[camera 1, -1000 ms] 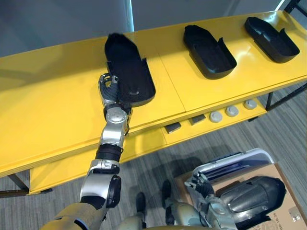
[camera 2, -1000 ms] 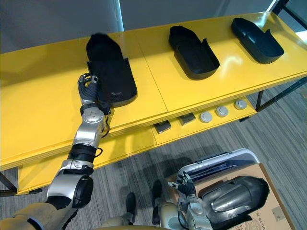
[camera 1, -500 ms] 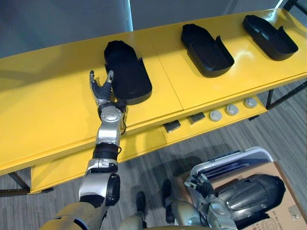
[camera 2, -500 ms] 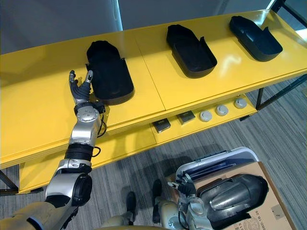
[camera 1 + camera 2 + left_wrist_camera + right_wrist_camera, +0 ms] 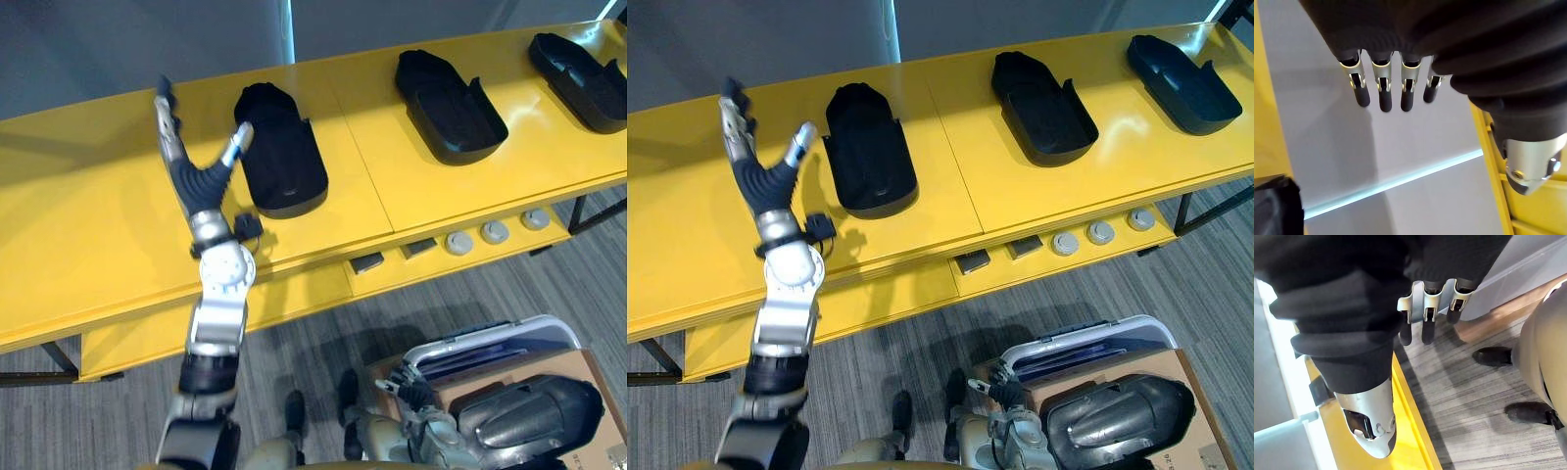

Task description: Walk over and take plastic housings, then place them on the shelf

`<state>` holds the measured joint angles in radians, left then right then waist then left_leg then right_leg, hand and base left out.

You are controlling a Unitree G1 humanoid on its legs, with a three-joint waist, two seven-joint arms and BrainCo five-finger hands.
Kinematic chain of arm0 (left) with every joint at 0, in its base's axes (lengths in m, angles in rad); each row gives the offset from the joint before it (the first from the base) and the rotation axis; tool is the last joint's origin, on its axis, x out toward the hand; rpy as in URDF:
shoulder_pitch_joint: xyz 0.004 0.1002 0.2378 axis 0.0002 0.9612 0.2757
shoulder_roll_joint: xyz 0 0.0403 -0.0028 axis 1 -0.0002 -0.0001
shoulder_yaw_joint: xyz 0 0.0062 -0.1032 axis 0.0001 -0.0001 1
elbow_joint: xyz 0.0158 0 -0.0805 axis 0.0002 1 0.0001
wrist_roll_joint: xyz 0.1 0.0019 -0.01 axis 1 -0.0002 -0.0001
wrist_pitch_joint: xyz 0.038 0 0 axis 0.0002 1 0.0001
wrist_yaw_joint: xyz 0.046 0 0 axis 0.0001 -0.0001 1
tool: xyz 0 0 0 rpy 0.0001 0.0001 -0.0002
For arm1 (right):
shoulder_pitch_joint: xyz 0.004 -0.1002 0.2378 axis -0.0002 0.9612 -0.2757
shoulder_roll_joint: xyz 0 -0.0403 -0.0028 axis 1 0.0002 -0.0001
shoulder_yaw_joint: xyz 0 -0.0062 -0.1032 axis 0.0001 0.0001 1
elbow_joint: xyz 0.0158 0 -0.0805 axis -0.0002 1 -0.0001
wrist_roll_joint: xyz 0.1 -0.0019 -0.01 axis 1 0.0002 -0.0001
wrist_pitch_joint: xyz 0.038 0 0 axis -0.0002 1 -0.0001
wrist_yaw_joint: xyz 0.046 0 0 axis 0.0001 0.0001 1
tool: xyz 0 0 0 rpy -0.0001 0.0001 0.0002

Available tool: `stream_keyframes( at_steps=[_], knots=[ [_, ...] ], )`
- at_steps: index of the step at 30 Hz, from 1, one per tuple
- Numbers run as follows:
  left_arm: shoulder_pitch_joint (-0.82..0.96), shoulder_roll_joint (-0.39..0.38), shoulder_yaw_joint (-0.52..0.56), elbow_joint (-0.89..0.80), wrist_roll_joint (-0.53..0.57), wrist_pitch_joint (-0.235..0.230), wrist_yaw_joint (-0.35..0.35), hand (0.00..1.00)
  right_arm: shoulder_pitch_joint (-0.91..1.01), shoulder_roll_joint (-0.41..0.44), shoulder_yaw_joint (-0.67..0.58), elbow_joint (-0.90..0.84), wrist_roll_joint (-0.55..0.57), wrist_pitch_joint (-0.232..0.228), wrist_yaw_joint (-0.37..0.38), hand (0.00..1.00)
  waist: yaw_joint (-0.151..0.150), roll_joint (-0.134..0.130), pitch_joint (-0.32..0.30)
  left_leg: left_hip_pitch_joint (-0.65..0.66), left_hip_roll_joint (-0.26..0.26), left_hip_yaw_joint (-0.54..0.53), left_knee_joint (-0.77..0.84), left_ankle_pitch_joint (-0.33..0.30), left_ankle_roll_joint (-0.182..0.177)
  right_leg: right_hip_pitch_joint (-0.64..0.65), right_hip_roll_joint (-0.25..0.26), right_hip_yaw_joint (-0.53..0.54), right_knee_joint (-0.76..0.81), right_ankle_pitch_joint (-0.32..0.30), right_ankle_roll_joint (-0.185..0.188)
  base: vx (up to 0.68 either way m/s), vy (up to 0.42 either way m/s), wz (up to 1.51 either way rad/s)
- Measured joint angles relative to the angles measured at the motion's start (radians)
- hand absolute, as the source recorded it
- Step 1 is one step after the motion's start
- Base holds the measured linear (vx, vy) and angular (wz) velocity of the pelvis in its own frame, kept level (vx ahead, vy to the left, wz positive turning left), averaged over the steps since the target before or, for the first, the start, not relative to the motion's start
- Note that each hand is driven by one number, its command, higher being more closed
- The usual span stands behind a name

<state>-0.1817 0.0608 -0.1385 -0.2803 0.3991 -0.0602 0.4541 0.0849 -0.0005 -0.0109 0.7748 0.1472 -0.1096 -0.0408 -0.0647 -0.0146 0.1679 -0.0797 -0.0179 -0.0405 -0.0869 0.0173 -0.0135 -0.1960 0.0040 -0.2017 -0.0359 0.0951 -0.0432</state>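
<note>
Since three black housings already lay on the yellow shelf (image 5: 98, 196), most of the visible work looked done. The left housing (image 5: 279, 162), the middle housing (image 5: 451, 93) and the right housing (image 5: 583, 69) sat hollow side up in a row on the top level, well apart from each other. The left robot hand (image 5: 199, 184) hung raised over the shelf just beside the left housing. It did not touch the housing, and its fingers and thumb were spread wide and held nothing, so I judged that piece set down and let go. The right robot hand (image 5: 409, 387) hung low near the floor, close to a white-rimmed bin (image 5: 490, 338) and a cardboard box (image 5: 588, 367), its fingers loose and empty.

Dark shapes showed inside the bin, but they were too unclear to name, so it could not be told whether any housings were left there. One still lay on the cardboard box, so the job left was to fetch it and set it on the free shelf space.

Counted, there were four housings, three on the shelf and one on the cardboard box. On the lower level were two dark blocks (image 5: 367, 262) and three grey discs (image 5: 495, 232). Both robot hands were empty.
</note>
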Motion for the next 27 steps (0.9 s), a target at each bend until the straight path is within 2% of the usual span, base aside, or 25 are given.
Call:
stream_keyframes(
  at_steps=[5, 12, 18, 27],
  knots=[
    [0.051, 0.0, -0.071, 0.021, 0.048, -0.028, -0.084, 1.0, -0.002, -0.004, 0.021, 0.019, -0.001, 0.0, 0.0, 0.0, 0.0, 0.003, -0.002, -0.003, 0.001, 0.013, 0.012, -0.008, 0.003, 0.0, 0.002, 0.012, -0.003, 0.001, 0.002, 0.02, 0.049, -0.08],
    [0.042, 0.003, -0.144, 0.216, 0.086, -0.031, -0.149, 1.0, -0.012, -0.006, 0.031, 0.024, -0.002, 0.003, 0.0, 0.0, -0.002, 0.009, -0.007, -0.012, 0.003, 0.02, 0.034, -0.018, 0.001, 0.0, 0.005, 0.016, -0.004, 0.001, 0.004, 0.03, 0.032, -0.03],
    [0.017, 0.005, -0.168, 0.327, 0.123, -0.006, -0.145, 1.0, -0.028, -0.007, 0.037, 0.024, -0.002, 0.004, -0.001, 0.0, -0.004, 0.016, -0.018, -0.018, 0.003, 0.042, 0.035, -0.018, 0.001, 0.0, 0.007, 0.037, -0.031, 0.023, 0.031, 0.0, 0.046, -0.09],
    [-0.092, 0.01, -0.139, 0.417, 0.164, 0.027, -0.119, 1.0, -0.046, -0.007, 0.039, 0.022, -0.002, 0.008, -0.001, 0.0, -0.02, 0.014, -0.021, -0.033, 0.003, 0.046, 0.034, -0.021, -0.003, -0.004, 0.011, 0.039, -0.062, 0.04, 0.023, -0.01, 0.009, -0.01]
  ],
)
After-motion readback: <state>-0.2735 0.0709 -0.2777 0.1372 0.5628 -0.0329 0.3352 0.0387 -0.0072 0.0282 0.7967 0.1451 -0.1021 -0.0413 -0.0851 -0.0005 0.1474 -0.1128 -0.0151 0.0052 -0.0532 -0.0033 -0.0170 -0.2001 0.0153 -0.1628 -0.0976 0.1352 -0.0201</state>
